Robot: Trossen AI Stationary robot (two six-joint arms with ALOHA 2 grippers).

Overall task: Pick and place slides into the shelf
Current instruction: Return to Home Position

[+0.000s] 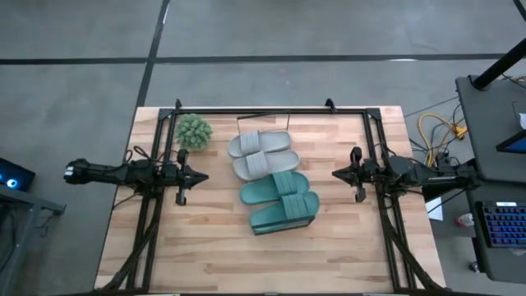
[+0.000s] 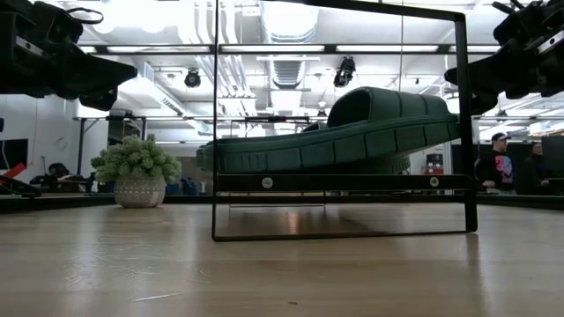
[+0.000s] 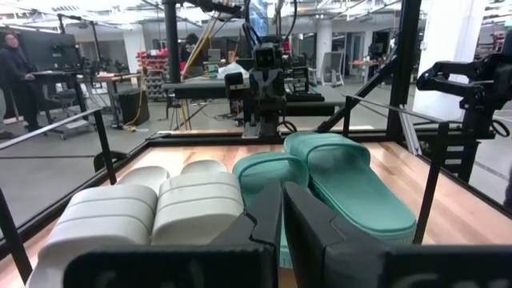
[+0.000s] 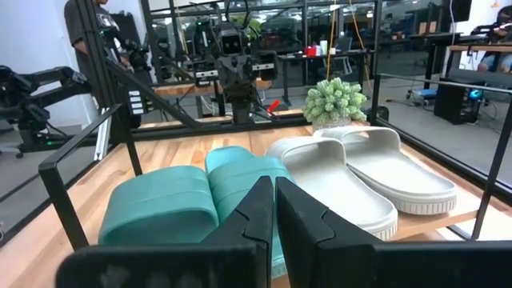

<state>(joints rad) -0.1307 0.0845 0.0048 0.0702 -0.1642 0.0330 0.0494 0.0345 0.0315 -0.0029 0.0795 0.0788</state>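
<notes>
The teal pair (image 1: 279, 200) is nearest the bench (image 1: 205, 247) front, chunky ribbed soles, with the grey pair (image 1: 263, 154) just behind, all on the shelf (image 2: 344, 182). The left gripper (image 1: 204, 175) and right gripper (image 1: 335, 173) flank them, apart, fingers clenched on nothing. There's a plant (image 1: 193, 130) at the back.

Shelf (image 2: 352, 182) with grey slides (image 1: 263, 163), teal slides (image 1: 275, 189)

No writing, brand, number or sign is legible in any view; none can be read on the grey slides (image 1: 261, 154), the teal slides (image 1: 279, 200) or the shelf (image 2: 344, 182).
</notes>
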